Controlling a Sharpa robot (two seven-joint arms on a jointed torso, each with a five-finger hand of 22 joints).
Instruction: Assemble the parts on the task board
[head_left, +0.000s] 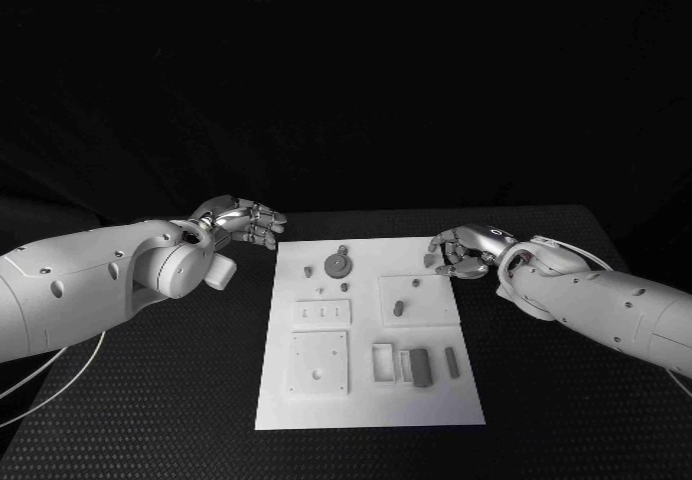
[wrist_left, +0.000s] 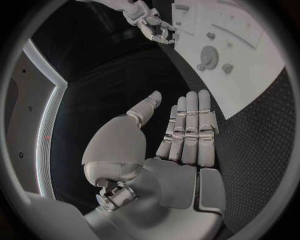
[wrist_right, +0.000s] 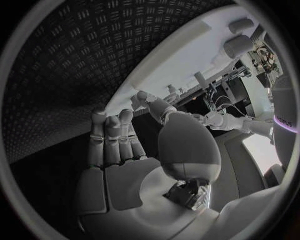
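The white task board (head_left: 375, 400) lies in the middle of the table. A grey gear (head_left: 336, 264) sits near its far edge with small pegs (head_left: 307, 268) around it, and grey bars (head_left: 420, 366) lie beside a frame toward the near right. My left hand (head_left: 238, 222) hovers just off the board's far left corner, holding nothing. In the left wrist view its fingers (wrist_left: 190, 125) stretch toward the board (wrist_left: 250, 75) and gear (wrist_left: 209, 54). My right hand (head_left: 464, 252) hangs over the far right corner, fingers loosely bent. In the right wrist view this hand (wrist_right: 125, 160) is empty.
Black textured table top (head_left: 144, 400) surrounds the board on both sides. A raised square plate (head_left: 408, 300) with two small pieces stands on the board's right half, and a flat plate with holes (head_left: 319, 362) on its near left.
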